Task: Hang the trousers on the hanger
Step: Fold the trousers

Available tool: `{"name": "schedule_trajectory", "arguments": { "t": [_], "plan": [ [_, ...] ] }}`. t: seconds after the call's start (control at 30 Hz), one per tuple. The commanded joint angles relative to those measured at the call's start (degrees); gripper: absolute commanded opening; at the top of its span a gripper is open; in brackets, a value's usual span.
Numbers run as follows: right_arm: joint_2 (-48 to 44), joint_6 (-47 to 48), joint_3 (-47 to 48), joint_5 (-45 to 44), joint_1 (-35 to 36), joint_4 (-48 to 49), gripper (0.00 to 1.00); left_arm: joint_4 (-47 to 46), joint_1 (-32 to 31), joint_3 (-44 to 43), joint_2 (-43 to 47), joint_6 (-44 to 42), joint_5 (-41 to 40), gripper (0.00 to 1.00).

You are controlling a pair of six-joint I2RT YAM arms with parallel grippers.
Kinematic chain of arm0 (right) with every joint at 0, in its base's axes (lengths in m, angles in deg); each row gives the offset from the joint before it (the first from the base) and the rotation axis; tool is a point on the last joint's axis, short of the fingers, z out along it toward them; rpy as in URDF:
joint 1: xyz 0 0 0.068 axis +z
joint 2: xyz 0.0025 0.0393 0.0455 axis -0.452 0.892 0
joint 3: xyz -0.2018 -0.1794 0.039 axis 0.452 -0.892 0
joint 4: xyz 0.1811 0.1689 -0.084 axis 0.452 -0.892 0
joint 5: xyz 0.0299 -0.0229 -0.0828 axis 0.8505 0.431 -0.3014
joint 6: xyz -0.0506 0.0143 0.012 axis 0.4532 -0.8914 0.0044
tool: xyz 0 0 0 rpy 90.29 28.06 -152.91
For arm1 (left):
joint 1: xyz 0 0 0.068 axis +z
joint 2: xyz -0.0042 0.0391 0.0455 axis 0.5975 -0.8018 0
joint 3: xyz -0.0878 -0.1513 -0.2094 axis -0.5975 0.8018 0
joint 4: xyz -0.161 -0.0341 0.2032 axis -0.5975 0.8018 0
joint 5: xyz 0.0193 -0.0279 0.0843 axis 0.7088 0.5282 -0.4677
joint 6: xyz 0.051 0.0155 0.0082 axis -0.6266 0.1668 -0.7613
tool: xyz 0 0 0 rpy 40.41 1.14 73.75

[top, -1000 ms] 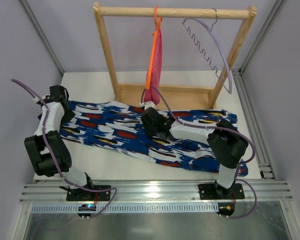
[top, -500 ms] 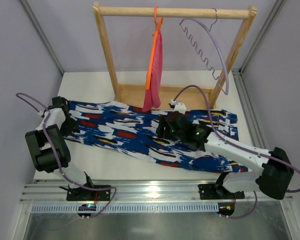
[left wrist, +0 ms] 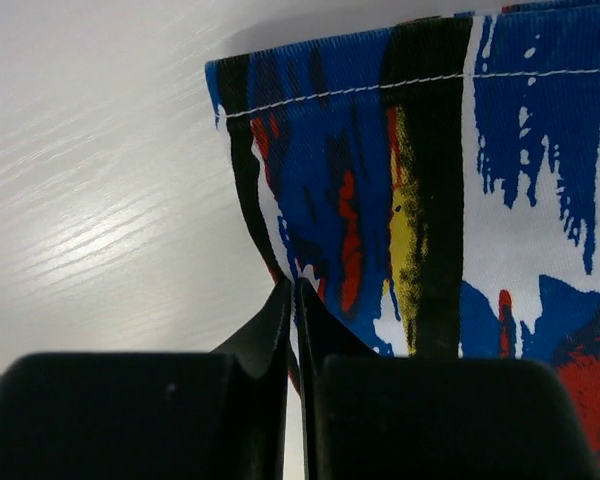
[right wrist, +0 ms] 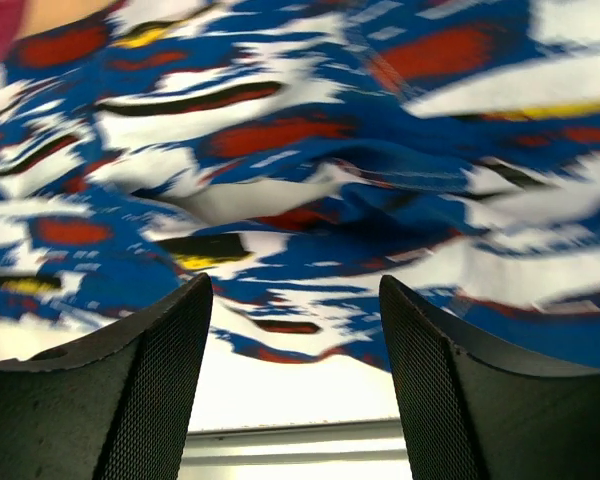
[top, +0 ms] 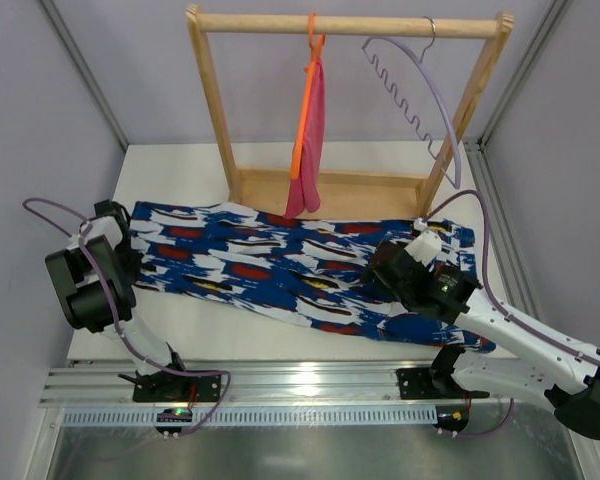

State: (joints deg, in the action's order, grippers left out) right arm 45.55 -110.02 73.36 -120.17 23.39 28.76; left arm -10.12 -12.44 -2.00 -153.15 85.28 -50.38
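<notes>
- While the trousers (top: 280,270) lie spread flat across the table (top: 180,165), running from 9 o'clock to 3 o'clock in the top view, none of the cloth is on the hanger (top: 446,115).
- That pale lilac hanger hangs by its silver hook from the top bar of the wooden rack (top: 350,24), at about 1 o'clock, well apart from the trousers below.
- At 12 o'clock on the same bar hangs an orange hanger (top: 302,120) with a pink cloth (top: 314,130); the lower end of the cloth reaches down close to the far edge of the trousers.
- The left tool (left wrist: 294,290) sits at the 9 o'clock end of the garment, clenched, its two dark fingers pressed together.
- In the left wrist view a stitched corner of the printed cloth runs down into the line where those fingers meet, so the tool is grasping the trousers at their edge.
- White table surface shows beside that corner, toward 9 o'clock in the left wrist view.
- The right tool (right wrist: 295,282) is over the 4 o'clock part of the trousers, released, with its fingers standing wide apart.
- Between those fingers the right wrist view shows only rumpled blue, white and red cloth below; nothing is held.
- Toward 6 o'clock in that view a strip of bare table shows beyond the cloth's edge.
</notes>
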Motion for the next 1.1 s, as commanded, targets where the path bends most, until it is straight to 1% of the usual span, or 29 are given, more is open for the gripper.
{"name": "schedule_trajectory", "arguments": {
  "t": [0.0, 0.03, 0.07, 0.13, 0.17, 0.2, 0.23, 0.27, 0.3, 0.33, 0.4, 0.43, 0.47, 0.5, 0.53, 0.57, 0.67, 0.7, 0.8, 0.9, 0.97, 1.07],
  "plan": [
    [1.85, -23.16, 5.13, -7.96, -0.78, -22.76, 0.69, 3.6, 1.15, -1.7, 0.57, 0.95, -3.44, 0.0],
    [2.29, -28.95, 7.23, -9.02, -0.95, -26.36, 0.69, 5.78, 1.24, -1.7, 1.97, 2.69, -4.67, 0.0],
    [2.47, -32.22, 7.95, -12.07, -1.21, -32.84, 0.69, 6.76, 1.24, -1.35, 5.2, 3.67, -6.43, 0.0],
    [2.21, -35.59, 8.66, -14.38, -3.75, -36.67, 0.71, 7.56, 1.15, 1.36, 9.78, 5.25, -9.6, 0.01],
    [1.86, -33.86, 8.49, -15.26, -5.68, -36.42, 0.72, 6.78, 1.15, 2.59, 11.98, 6.3, -10.13, 0.0],
    [1.68, -31.4, 8.14, -15.18, -7.7, -34.85, 0.72, 6.08, 1.32, 5.56, 16.53, 6.66, -10.22, 0.0],
    [1.59, -27.98, 7.26, -14.66, -13.29, -32.84, 0.72, 5.55, 1.33, 6.64, 18.14, 7.01, -10.05, 0.0],
    [1.77, -25.08, 6.82, -13.87, -16.13, -29.42, 0.72, 5.37, 1.33, 7.78, 19.72, 8.06, -9.7, 0.0],
    [2.12, -20.44, 6.38, -12.21, -19.03, -28.26, 0.72, 5.54, 1.33, 8.4, 21.3, 8.51, -9.09, 0.0],
    [2.38, -18.74, 5.85, -11.5, -25.32, -27.29, 0.72, 6.24, 1.24, 8.84, 21.75, 9.21, -8.12, 0.0],
    [3.61, -15.58, 5.24, -9.92, -30.89, -26.23, 0.71, 7.29, 1.24, 8.85, 21.93, 9.83, -6.1, 0.0],
    [4.05, -15.3, 5.06, -9.47, -35.1, -26.22, 0.71, 8.17, 1.33, 8.32, 22.02, 10.44, -4.61, 0.0],
    [4.58, -15.21, 4.88, -8.94, -37.75, -27.01, 0.71, 7.92, 0.8, 8.93, 22.11, 10.88, 1.58, 0.0],
    [4.93, -15.03, 4.62, -8.42, -39.69, -27.45, 0.71, 6.17, 0.19, 10.15, 22.72, 9.84, 3.99, 0.0],
    [5.11, -15.29, 4.18, -7.89, -41.54, -28.06, 0.7, 4.59, 0.01, 10.95, 23.6, 9.13, 4.8, 0.0],
    [5.37, -15.47, 4.18, -7.45, -45.82, -29.55, 0.7, 5.18, 0.01, 11.82, 24.04, 10.0, 3.15, 0.0],
    [6.95, -16.79, 4.62, -7.09, -52.17, -33.67, 0.7, 2.99, 0.01, 12.89, 25.62, 8.42, 1.82, 0.0],
    [7.91, -17.83, 4.88, -7.44, -54.98, -35.09, 0.7, 3.17, 0.01, 12.89, 25.8, 8.51, 3.12, 0.0],
    [8.27, -18.72, 2.96, -6.04, -57.72, -35.89, 0.71, 1.33, -0.08, 14.46, 26.85, 8.68, 9.26, 0.0],
    [5.56, -18.55, -1.44, -4.46, -57.99, -33.53, 0.7, 0.18, 0.01, 15.43, 28.7, 8.51, 12.0, 0.0],
    [3.62, -17.84, -4.34, -5.41, -57.99, -31.68, 0.67, -0.69, 0.01, 15.96, 30.71, 7.81, 14.03, 0.0],
    [3.09, -20.39, -7.85, -6.39, -57.99, -32.12, 0.65, -1.13, 0.01, 16.32, 32.74, 5.8, 12.11, 0.0]
  ]
}}
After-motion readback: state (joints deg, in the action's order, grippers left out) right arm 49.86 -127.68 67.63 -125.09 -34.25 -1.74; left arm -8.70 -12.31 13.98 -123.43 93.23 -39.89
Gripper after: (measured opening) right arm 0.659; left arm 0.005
